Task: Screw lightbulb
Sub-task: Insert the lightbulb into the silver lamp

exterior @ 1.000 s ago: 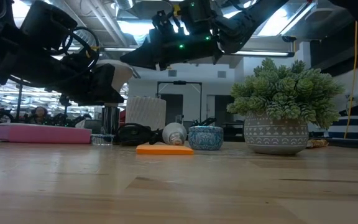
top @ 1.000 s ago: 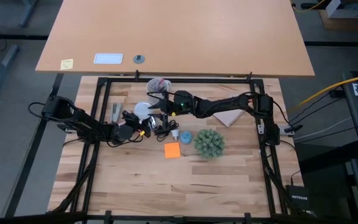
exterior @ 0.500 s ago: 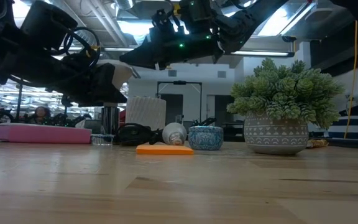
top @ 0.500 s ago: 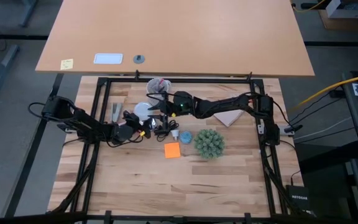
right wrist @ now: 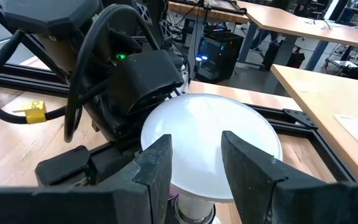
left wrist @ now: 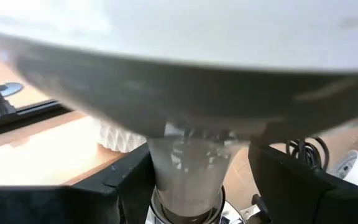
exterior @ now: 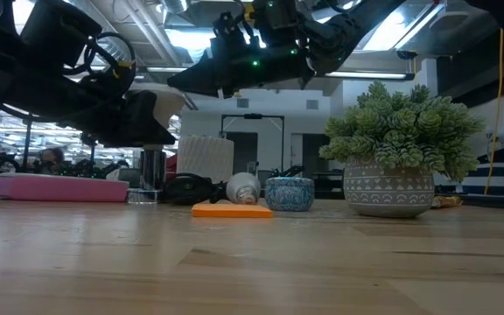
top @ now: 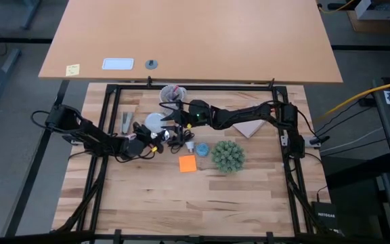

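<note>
A large lightbulb [top: 156,122], near the bench's far edge. Left fingers [left wrist: 294,183] spread wide either side of its neck; right fingers [right wrist: 250,165] open above the dome.

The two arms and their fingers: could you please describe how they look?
Both arms are dark, jointed and slim. The right arm shows small green lights near its wrist. Its fingers are matte black, broad and angular. The left arm carries looped black cables, one with a yellow tag; its fingers are black and blocky.
</note>
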